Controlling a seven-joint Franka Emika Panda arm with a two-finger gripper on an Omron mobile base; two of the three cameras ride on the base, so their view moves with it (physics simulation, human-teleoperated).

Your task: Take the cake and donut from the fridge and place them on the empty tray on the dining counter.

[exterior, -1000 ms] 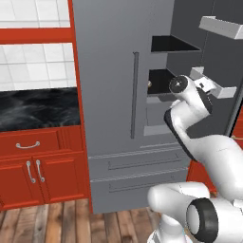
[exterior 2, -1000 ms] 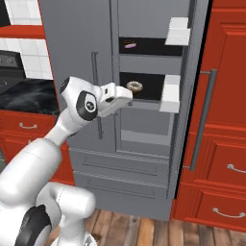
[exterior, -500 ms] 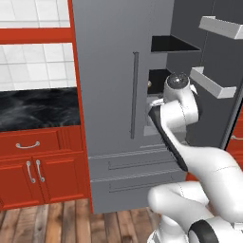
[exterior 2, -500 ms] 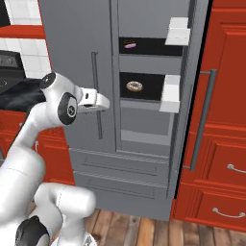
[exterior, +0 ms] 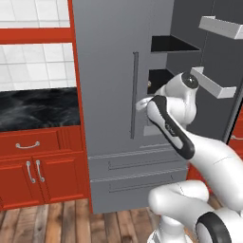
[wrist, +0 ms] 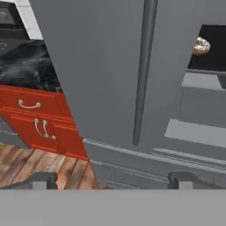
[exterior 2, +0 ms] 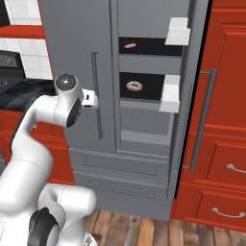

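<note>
The grey fridge has its left door shut and its right door swung open. On its middle black shelf lies the donut, tan with speckled whitish icing, which also sits at the upper right of the hand view. A small pink-topped cake rests on the shelf above. My gripper hovers in front of the shut left door, beside its long bar handle and left of the donut. Its fingertips stand wide apart and open, holding nothing. The blue tray and the dining counter are out of view.
The open fridge door carries white bins at the right. Red base cabinets under a black marbled worktop stand to the fridge's left. A tall red cabinet with a long handle flanks its right. Below is wooden floor.
The arm has swung left, carrying the open gripper from in front of the donut's shelf across to the shut left door. The donut stays on its shelf.
</note>
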